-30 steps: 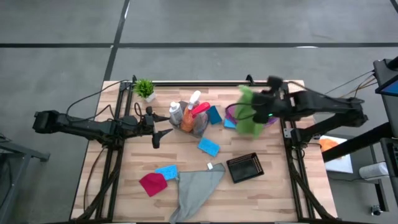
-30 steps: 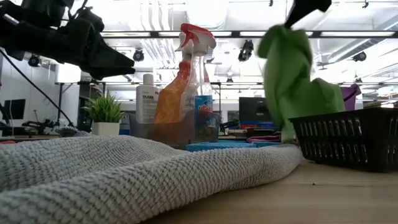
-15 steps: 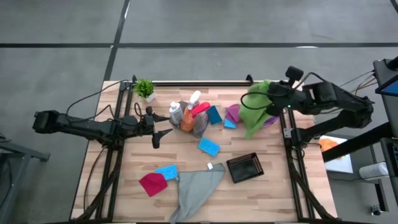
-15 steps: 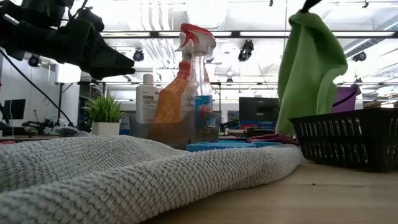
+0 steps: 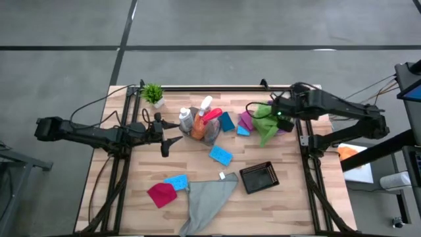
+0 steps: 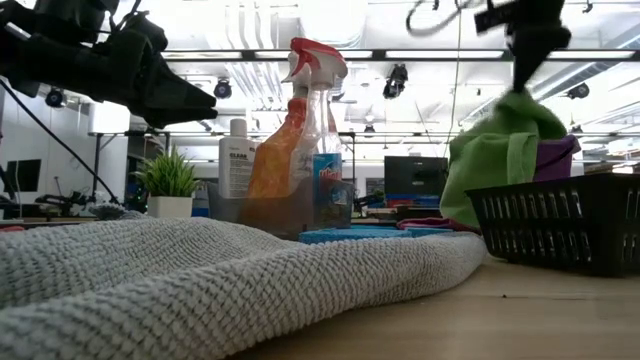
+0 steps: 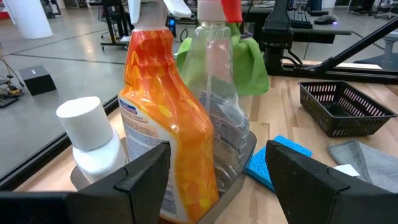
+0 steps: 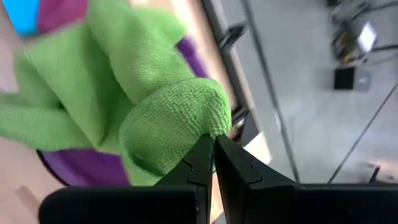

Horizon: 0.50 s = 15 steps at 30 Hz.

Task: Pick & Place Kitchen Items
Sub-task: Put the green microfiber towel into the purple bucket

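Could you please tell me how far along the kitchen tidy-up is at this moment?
Done: three bottles stand grouped in a tray. In hand: the right gripper, jaws shut, holds the green cloth over the purple container. Left: grey cloth, magenta cloth, blue sponges. The left gripper waits open.

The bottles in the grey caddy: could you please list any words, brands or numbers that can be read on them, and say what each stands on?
No text can be read.
Orange-and-white bottle: its blue-and-white label is too blurred to read.
White bottle: dark print, too small to read.
Clear spray bottle: no legible label.
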Available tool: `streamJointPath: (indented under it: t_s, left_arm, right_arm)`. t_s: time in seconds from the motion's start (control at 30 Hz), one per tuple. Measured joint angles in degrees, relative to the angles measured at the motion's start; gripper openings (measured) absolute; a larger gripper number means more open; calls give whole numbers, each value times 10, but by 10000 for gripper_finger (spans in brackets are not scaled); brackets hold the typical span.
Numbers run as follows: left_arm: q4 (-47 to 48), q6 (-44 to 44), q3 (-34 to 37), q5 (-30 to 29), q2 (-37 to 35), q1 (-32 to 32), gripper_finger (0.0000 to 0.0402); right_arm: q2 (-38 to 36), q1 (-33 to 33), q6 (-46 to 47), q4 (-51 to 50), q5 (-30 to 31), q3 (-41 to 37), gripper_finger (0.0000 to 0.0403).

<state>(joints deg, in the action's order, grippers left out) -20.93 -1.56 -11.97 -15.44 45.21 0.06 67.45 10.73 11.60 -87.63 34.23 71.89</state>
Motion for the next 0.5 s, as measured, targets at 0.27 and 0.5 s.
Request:
streamJointPath:
  t_s: [0.27, 0.5]
  left_arm:
    - [0, 0, 0, 0, 0, 0, 264]
    - [0, 0, 0, 0, 0, 0, 264]
  right_arm:
    - [11, 52, -67, 149, -110, -141, 18]
    - [37, 90, -88, 208, -131, -203, 18]
